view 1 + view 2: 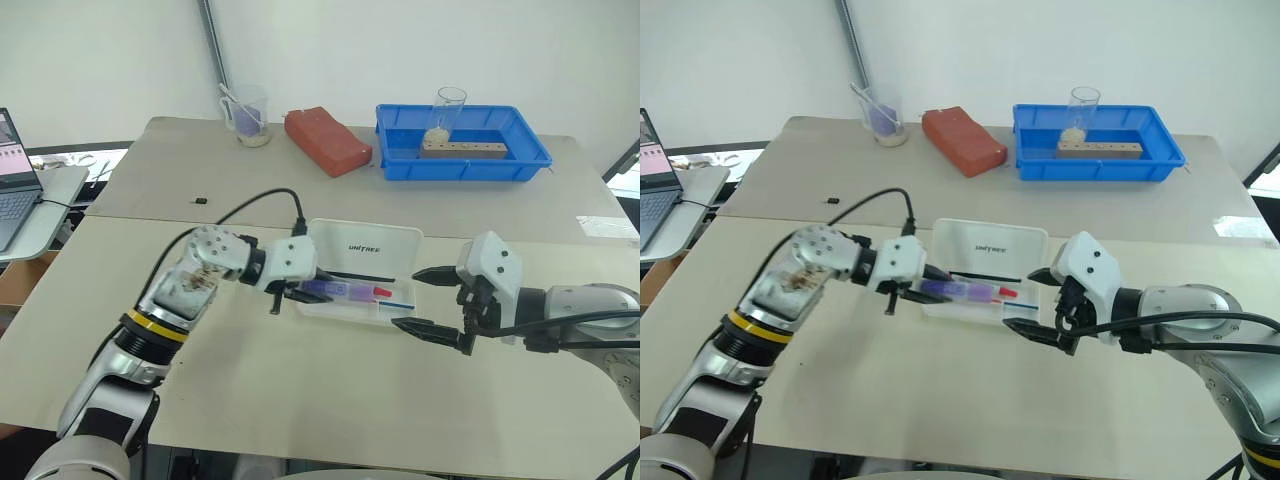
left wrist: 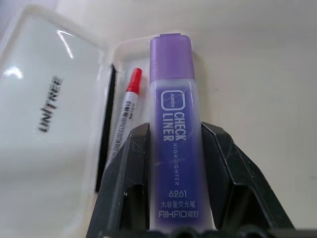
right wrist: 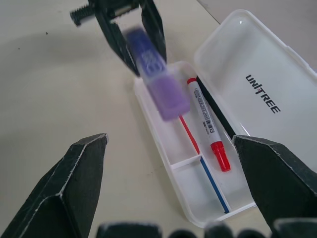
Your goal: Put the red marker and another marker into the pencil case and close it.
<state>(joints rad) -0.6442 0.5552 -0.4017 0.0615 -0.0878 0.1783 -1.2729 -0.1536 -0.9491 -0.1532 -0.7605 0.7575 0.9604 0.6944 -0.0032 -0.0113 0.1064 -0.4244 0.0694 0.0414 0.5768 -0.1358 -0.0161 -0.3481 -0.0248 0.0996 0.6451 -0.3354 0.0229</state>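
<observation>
Left gripper (image 1: pixel 292 293) clamped on purple highlighter (image 2: pixel 174 134), held over open pencil case (image 1: pixel 398 312) tray; right gripper (image 1: pixel 432 300) spread wide, empty, just beside case's near end. Red marker (image 3: pixel 208 124) already lying inside next to thin red-and-blue stick (image 3: pixel 200 156). Likely trouble: released slanted, could land across red marker or on tray rim and block lid (image 3: pixel 267 94); could also nudge light case off position or clip waiting right fingers

Purple highlighter (image 2: pixel 174 129), translucent lilac body, white print. Red marker (image 3: pixel 208 125): white barrel, red cap. Pencil case (image 1: pixel 370 245) translucent white, black lettering.
</observation>
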